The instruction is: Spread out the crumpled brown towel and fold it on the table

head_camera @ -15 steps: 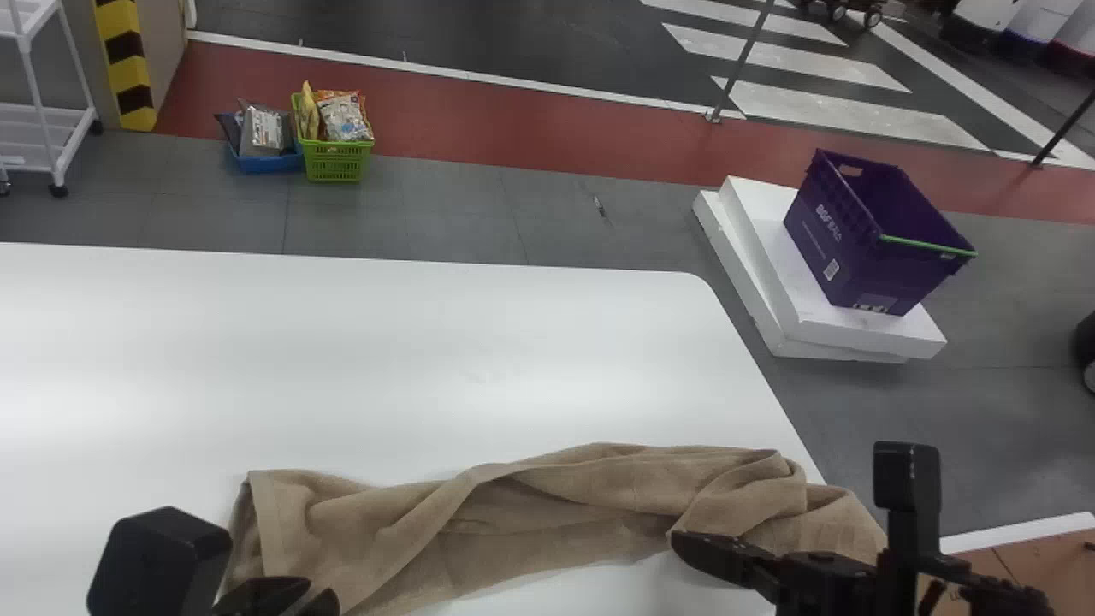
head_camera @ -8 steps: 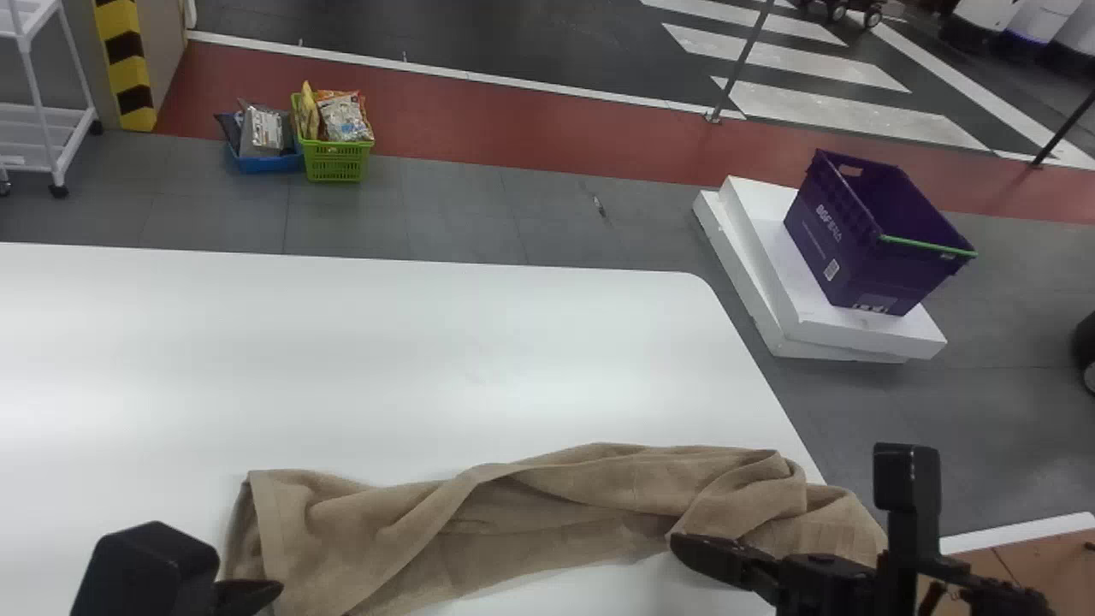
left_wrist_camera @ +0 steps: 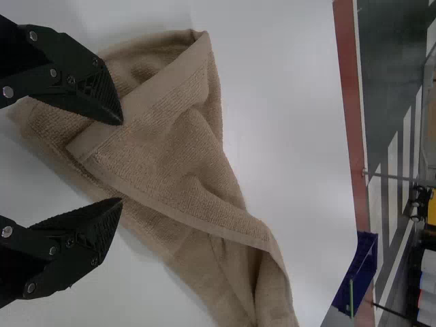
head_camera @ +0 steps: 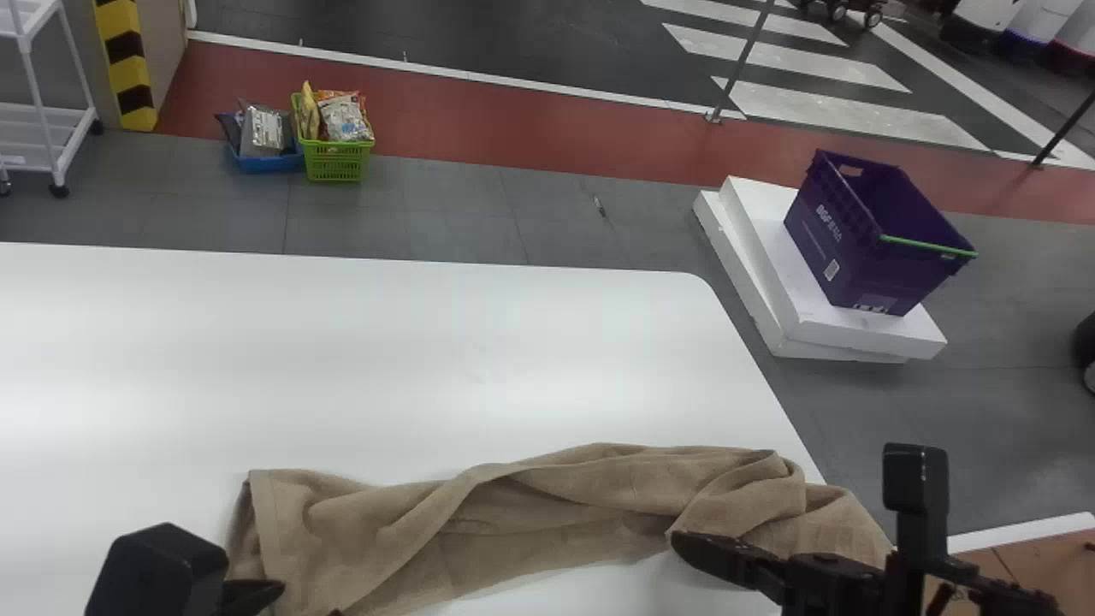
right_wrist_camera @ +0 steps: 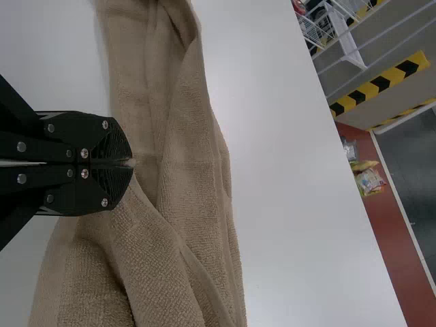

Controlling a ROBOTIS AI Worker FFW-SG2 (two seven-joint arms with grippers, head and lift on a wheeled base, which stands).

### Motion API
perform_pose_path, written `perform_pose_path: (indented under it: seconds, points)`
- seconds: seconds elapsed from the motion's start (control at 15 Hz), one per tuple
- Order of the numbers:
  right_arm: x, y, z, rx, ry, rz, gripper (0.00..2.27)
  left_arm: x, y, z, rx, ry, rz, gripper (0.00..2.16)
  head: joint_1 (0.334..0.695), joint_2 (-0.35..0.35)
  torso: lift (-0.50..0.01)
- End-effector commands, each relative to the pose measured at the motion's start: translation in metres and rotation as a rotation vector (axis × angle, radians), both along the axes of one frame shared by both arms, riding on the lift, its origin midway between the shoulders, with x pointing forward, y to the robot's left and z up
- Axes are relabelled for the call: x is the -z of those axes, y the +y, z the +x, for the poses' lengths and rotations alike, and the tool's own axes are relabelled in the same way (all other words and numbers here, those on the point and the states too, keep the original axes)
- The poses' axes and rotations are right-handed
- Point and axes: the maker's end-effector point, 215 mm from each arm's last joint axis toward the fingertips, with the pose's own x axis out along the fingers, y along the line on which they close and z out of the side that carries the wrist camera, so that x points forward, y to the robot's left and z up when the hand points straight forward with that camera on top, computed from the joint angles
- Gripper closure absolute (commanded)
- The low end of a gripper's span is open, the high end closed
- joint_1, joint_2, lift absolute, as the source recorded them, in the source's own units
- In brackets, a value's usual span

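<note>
The brown towel (head_camera: 513,522) lies as a long, twisted, crumpled strip across the near part of the white table (head_camera: 385,359). My left gripper (head_camera: 308,601) is at the bottom left of the head view, by the towel's left end. Seen from the left wrist, the left gripper (left_wrist_camera: 122,161) stands open above the towel's hemmed corner (left_wrist_camera: 102,144), with no cloth pinched. My right gripper (head_camera: 680,542) is at the near side of the towel's bunched right part. In the right wrist view, the right gripper (right_wrist_camera: 132,163) has its fingers together on the towel's edge (right_wrist_camera: 153,204).
The table's right edge (head_camera: 770,385) slants down beside the towel's right end. Beyond it on the floor, a purple crate (head_camera: 855,239) rests on white slabs (head_camera: 855,338). Green (head_camera: 336,161) and blue (head_camera: 267,162) baskets stand past the far edge.
The left gripper has drawn slightly toward the bottom of the head view, its fingers farther apart. The right arm has barely moved, and the towel's right end looks the same.
</note>
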Motion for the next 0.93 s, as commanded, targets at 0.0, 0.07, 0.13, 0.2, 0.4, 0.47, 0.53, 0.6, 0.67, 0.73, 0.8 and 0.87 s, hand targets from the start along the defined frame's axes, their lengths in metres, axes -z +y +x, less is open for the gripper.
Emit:
perform_pose_path:
  seconds: [0.0,0.07,0.13,0.2,0.4,0.47,0.53,0.6,0.67,0.73,0.8,0.87]
  points:
    - [0.002,-0.002,-0.001,0.007,0.004,0.007,1.65,0.0,0.001,0.002,0.0,-0.008,0.004,0.79,0.695,-0.35,-0.127]
    - [0.002,-0.002,-0.001,0.007,0.004,0.007,1.65,0.001,0.001,0.001,0.001,-0.006,0.004,0.79,0.695,-0.35,-0.127]
    - [0.002,-0.002,-0.002,0.007,0.005,0.008,1.65,-0.005,-0.002,0.004,0.004,-0.026,-0.004,0.88,0.695,-0.35,-0.127]
    - [0.002,-0.002,-0.002,0.008,0.008,0.009,1.65,-0.007,-0.001,0.005,0.001,-0.034,-0.004,1.02,0.695,-0.35,-0.127]
    - [0.002,0.0,-0.002,0.005,0.008,0.013,1.65,-0.003,0.004,0.003,-0.004,-0.031,0.01,1.02,0.695,-0.35,-0.127]
    - [0.002,0.001,-0.002,0.004,0.007,0.013,1.65,-0.003,0.004,0.002,-0.004,-0.034,0.01,1.13,0.695,-0.35,-0.127]
    - [0.001,0.001,-0.002,0.004,0.008,0.014,1.65,-0.005,0.004,0.004,-0.007,-0.038,0.01,1.36,0.695,-0.35,-0.127]
    - [0.0,0.002,-0.002,0.002,0.005,0.016,1.65,-0.009,0.004,0.005,-0.009,-0.045,0.007,1.44,0.695,-0.35,-0.127]
    - [-0.002,0.003,-0.002,-0.001,0.004,0.021,1.65,-0.018,0.004,0.006,-0.01,-0.06,0.0,1.44,0.695,-0.35,-0.127]
    - [-0.004,0.003,-0.002,0.0,0.001,0.027,1.65,-0.025,0.004,0.006,-0.014,-0.069,-0.01,1.44,0.695,-0.35,-0.127]
    - [-0.009,0.002,-0.002,0.002,-0.009,0.036,1.65,-0.034,0.005,0.006,-0.016,-0.081,-0.021,1.44,0.695,-0.35,-0.127]
    - [-0.013,0.001,-0.002,0.005,-0.019,0.046,1.65,-0.042,0.005,0.006,-0.018,-0.091,-0.033,1.44,0.695,-0.35,-0.127]
